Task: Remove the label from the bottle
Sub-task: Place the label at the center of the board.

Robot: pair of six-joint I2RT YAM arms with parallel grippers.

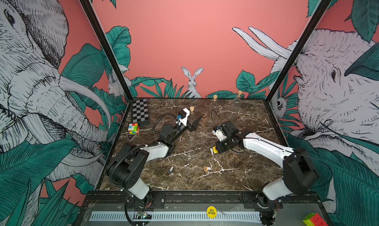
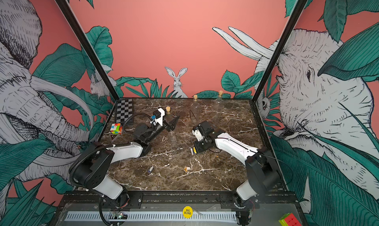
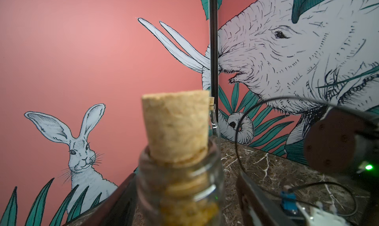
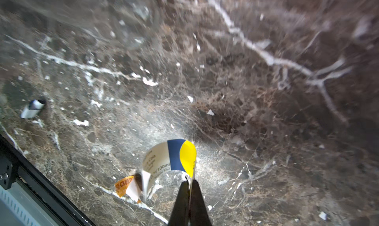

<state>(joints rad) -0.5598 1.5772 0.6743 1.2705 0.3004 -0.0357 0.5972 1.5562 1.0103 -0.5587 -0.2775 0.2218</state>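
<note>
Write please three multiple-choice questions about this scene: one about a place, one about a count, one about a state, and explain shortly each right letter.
1. Where on the table lies the chessboard?
A. In a far corner, beside the colourful cube
B. At the near edge
C. In the middle

2. How many corked bottles stand there?
A. Two
B. Three
C. Five

3. The right gripper is:
A. open and empty
B. shut on a cork
C. shut on a curled label

Key: A, it lies by the cube at the back; B, one stands mid-table, two behind; C, the jaws pinch the label's edge in the right wrist view.
</note>
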